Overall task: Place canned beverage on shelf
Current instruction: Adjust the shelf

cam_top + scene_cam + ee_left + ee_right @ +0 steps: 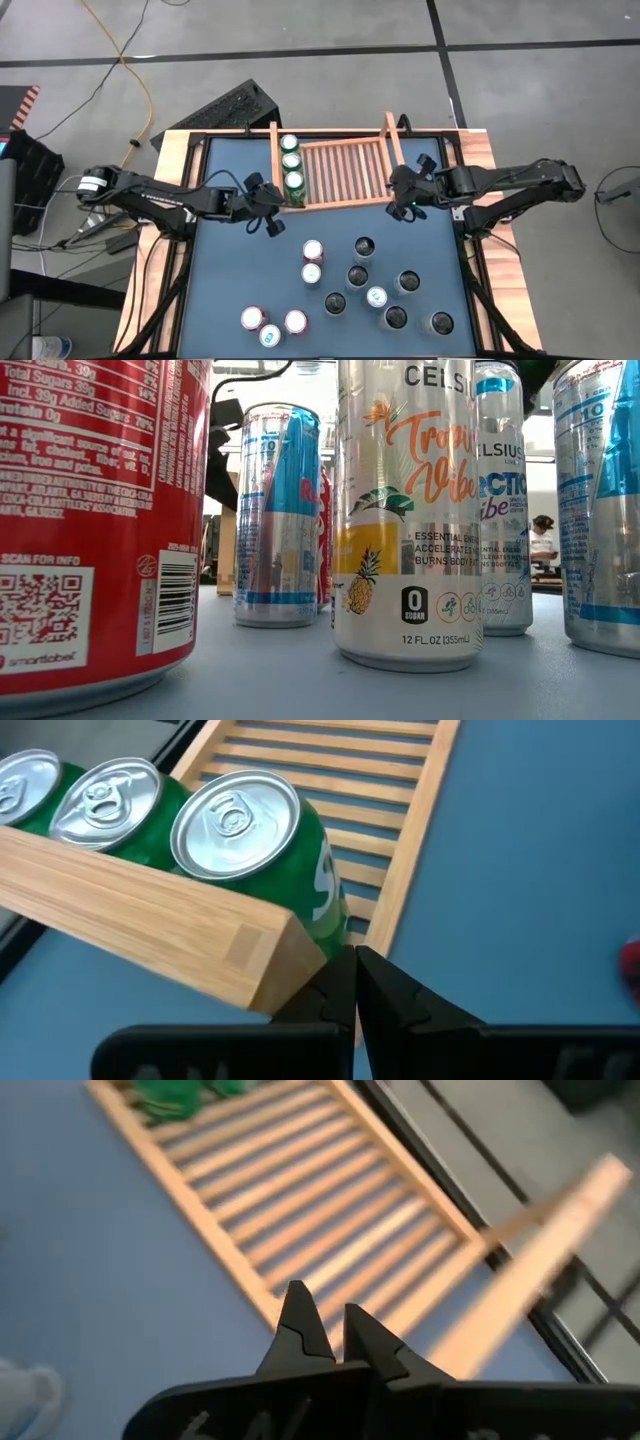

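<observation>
Canned beverages are partly stowed: three green cans (291, 165) stand in a column along the left wall of the light-wood shelf (345, 170), which sits at the upper centre of the high view on the blue table (225, 270). The rest of the shelf's slatted base is bare, so most of its room is unfilled.

Left to do, by my judgement, is the bulk of the job: a loose group of cans (365, 285) stands on the table in the lower centre and lower right of the high view, among them two red-and-white ones (313, 262), and three more (268, 322) near the lower left.

Left gripper (262, 205) hangs just off the shelf's lower left corner, beside the nearest green can, its fingers pressed together on nothing. Right gripper (405, 205) sits at the shelf's lower right corner, likewise pressed together and empty. Neither carries a can, so the next pick has not begun.
</observation>
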Robot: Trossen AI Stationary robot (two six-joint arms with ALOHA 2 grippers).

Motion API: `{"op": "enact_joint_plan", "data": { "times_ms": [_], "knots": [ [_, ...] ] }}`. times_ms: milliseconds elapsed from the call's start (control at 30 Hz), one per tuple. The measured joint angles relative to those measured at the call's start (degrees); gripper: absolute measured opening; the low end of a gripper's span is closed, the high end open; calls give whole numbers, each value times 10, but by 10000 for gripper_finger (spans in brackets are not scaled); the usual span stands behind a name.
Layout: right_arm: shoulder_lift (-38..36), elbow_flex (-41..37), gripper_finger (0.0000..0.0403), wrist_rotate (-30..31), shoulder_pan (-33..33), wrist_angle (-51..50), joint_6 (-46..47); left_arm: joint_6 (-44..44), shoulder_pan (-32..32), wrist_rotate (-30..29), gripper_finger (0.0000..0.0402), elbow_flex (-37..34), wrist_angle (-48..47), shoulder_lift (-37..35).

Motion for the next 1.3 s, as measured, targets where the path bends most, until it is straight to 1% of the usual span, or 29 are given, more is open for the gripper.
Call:
{"op": "enact_joint_plan", "data": {
  "times_ms": [167,333,433,567,667,733,867,1000,1167,1300],
  "knots": [
    [0,0,0,-3,0,-48,67,19,22,-3,0,0,-1,0],
    [19,0,0,-5,0,-116,138,23,40,1,0,0,-1,0],
    [33,-1,0,-1,0,-154,162,33,47,7,0,0,0,0],
    [63,-1,0,4,-11,-164,165,39,55,15,0,0,1,0],
    [85,1,0,25,-23,-165,157,41,58,16,0,0,2,-1],
    [100,0,0,29,-35,-166,155,46,60,11,0,0,1,-1],
    [127,0,0,26,-57,-165,146,54,66,10,0,0,1,0],
    [145,0,0,21,-63,-157,126,50,72,15,0,0,1,0],
    [142,3,0,28,-46,-158,123,49,69,24,0,0,4,-5],
    [113,11,0,35,-28,-159,125,40,65,39,0,0,10,-28]
  ]
}}
